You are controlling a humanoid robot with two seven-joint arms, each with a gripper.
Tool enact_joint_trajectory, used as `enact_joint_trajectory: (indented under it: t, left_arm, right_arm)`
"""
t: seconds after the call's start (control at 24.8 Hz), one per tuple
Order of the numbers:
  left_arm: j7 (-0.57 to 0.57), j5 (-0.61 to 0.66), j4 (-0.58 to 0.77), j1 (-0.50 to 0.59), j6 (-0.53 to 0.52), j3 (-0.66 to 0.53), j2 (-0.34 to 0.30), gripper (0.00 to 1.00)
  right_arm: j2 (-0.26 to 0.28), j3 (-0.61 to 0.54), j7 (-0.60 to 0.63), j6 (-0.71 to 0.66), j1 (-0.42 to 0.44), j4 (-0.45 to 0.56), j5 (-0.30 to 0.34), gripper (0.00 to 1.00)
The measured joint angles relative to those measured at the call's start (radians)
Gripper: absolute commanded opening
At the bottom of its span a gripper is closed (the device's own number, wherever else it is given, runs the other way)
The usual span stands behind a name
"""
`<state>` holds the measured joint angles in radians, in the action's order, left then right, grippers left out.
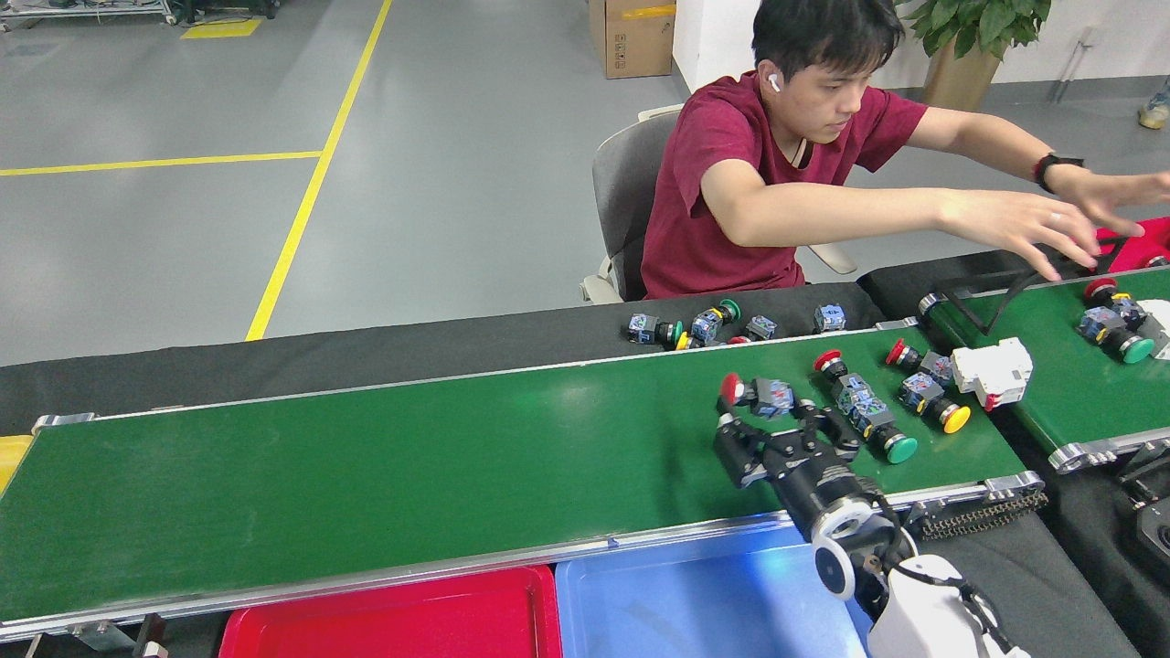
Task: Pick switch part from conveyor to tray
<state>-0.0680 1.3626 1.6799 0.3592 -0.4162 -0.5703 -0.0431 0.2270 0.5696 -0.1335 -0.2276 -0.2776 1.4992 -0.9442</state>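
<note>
Before me lies a smooth grey concrete floor (pixel 457 183) marked with yellow painted lines (pixel 311 192). Against the far white wall (pixel 1079 27) stand a brown cardboard box (pixel 631 37) and a green potted plant in a gold-coloured pot (pixel 955 64) — a grey office chair (pixel 622 201) stands just across the belt.

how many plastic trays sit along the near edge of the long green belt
2. A red plastic tray sits below the belt's middle, and a blue plastic tray is immediately to its right, partly covered by the right gripper arm. More may lie out of view.
</note>
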Motion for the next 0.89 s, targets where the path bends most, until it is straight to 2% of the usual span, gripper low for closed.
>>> enact_joint_trajectory:
  t: [0.12, 0.16, 0.2, 0.24, 0.28, 0.44, 0.77, 0.89]
  left_arm:
    - [0.000, 0.000, -0.003, -0.005, 0.000, 0.000, 0.000, 1.00]
    - [0.000, 0.000, -0.004, -0.006, 0.000, 0.000, 0.000, 1.00]
    - [0.000, 0.000, -0.004, -0.006, 0.000, 0.000, 0.000, 1.00]
    - [0.000, 0.000, -0.005, -0.006, 0.000, 0.000, 0.000, 1.00]
    - [0.000, 0.000, -0.005, -0.006, 0.000, 0.000, 0.000, 1.00]
    - [0.000, 0.000, -0.005, -0.006, 0.000, 0.000, 0.000, 1.00]
    - [0.000, 0.000, -0.005, -0.007, 0.001, 0.021, 0.000, 1.00]
    - [0.000, 0.000, -0.005, -0.004, 0.001, 0.021, 0.000, 1.00]
  right_arm:
    - [0.000, 0.114, -0.027, -0.052, -0.001, 0.021, 0.000, 0.29]
    - [0.000, 0.154, -0.030, -0.058, -0.002, 0.021, 0.000, 0.36]
    - [0.000, 0.194, -0.033, -0.063, -0.005, 0.021, 0.000, 0.53]
    - [-0.001, 0.224, -0.037, -0.064, -0.012, 0.021, 0.000, 0.79]
    - [-0.007, 0.251, -0.041, -0.067, -0.019, 0.018, -0.001, 0.98]
    - [-0.057, 0.289, -0.049, -0.025, -0.056, 0.009, -0.001, 0.98]
    - [-0.056, 0.286, -0.052, -0.001, -0.068, 0.010, -0.001, 0.96]
    - [-0.054, 0.207, -0.055, 0.087, -0.076, 0.014, -0.002, 0.95]
